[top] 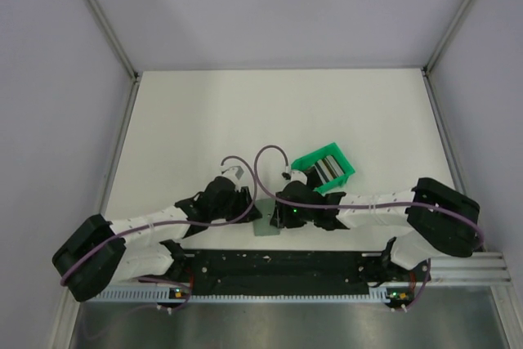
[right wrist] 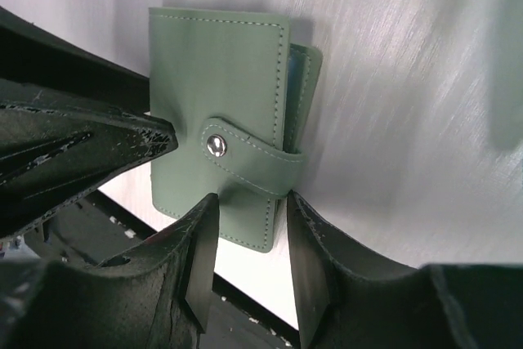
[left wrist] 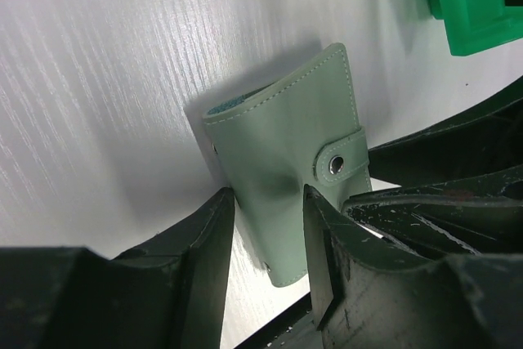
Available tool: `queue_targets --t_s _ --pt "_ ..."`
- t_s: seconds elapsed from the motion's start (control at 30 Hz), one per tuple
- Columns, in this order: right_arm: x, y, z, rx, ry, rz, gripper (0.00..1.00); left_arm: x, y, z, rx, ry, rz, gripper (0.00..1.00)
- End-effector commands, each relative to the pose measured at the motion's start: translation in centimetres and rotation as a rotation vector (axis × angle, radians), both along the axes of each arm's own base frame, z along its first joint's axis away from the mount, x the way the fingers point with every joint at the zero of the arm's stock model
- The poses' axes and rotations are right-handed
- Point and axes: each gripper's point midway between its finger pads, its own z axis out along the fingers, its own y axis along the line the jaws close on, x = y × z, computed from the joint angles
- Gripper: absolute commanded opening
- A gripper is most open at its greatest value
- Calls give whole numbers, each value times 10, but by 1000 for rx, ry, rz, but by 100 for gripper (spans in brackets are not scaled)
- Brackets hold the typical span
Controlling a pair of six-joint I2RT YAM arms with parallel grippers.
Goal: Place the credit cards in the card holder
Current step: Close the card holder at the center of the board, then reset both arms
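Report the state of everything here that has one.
card holder, folded shut, snap strap fastened.
green bin, open-topped.
credit cards, in the green bin, outside the card holder.
left pincer, open, straddling the card holder.
right pincer, open, straddling the card holder.

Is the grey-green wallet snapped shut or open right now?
Shut. The grey-green folding card holder is folded, its strap fastened by the metal snap.

One card holder [left wrist: 278,161]; one bin [top: 315,154] (bright green).
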Motion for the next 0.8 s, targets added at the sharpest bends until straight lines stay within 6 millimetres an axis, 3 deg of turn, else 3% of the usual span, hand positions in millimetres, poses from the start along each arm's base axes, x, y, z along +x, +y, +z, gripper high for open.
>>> queue_targets --t_s 0.0,0.13,0.17,0.3,0.37,0.47,0.77 --pt "6 7 29 96 -49 -9 39 8 -12 14 -40 -41 -23 44" --pt "13 -24 31 1 -105 -72 43 13 -5 13 20 -31 6 48" --pt "14 -32 30 -17 -113 -85 50 16 -3 14 34 -41 20 51" --pt "14 -45 37 -3 -141 -97 65 19 22 10 135 -41 109 73" --pt "12 -48 41 -1 -149 -91 71 23 32 15 157 -63 155 92" --pt "15 -52 53 -1 -178 -89 76 30 47 26 193 -89 224 98" --pt "48 -78 106 -15 -299 -185 87 67 84 53 167 -108 368 99"
